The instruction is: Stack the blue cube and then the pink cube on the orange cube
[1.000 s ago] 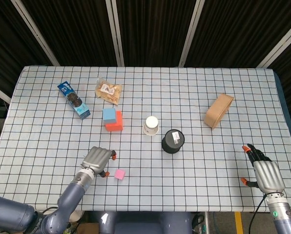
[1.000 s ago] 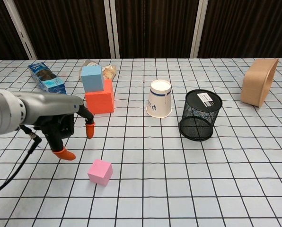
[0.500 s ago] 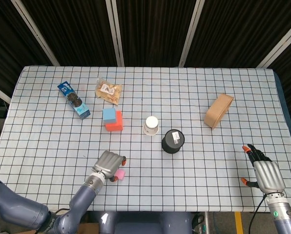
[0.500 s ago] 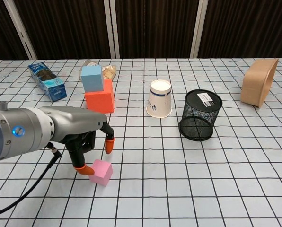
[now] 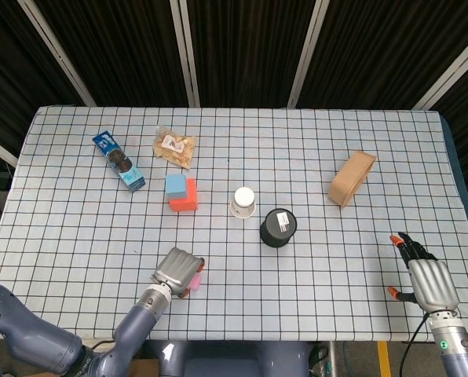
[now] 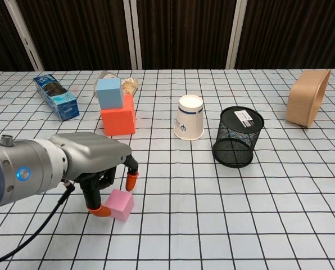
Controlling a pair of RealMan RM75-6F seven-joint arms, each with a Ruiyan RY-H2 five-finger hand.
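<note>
The blue cube point(image 5: 175, 184) point(image 6: 109, 93) sits on top of the orange cube point(image 5: 189, 201) point(image 6: 118, 121) at the table's left middle. Near the front edge the pink cube point(image 5: 195, 280) point(image 6: 121, 204) lies on the table. My left hand point(image 5: 177, 269) point(image 6: 94, 160) hovers over it from the left, fingers partly open. The thumb tip point(image 6: 102, 211) touches the cube's left face, and a fingertip point(image 6: 131, 181) hangs just behind its far edge. At the front right corner my right hand point(image 5: 429, 284) rests open and holds nothing; only the head view shows it.
An upturned paper cup point(image 5: 243, 201) point(image 6: 190, 117) and a black mesh cup point(image 5: 278, 227) point(image 6: 238, 136) stand mid-table. Far right lies a tan holder point(image 5: 351, 177) point(image 6: 307, 104). A blue snack box point(image 5: 119, 162) point(image 6: 55, 97) and a snack bag point(image 5: 174, 147) lie behind the cubes.
My left hand has moved right and toward the front edge, from beside the pink cube to over it, its thumb now against the cube. The cube and the right hand have not moved.
</note>
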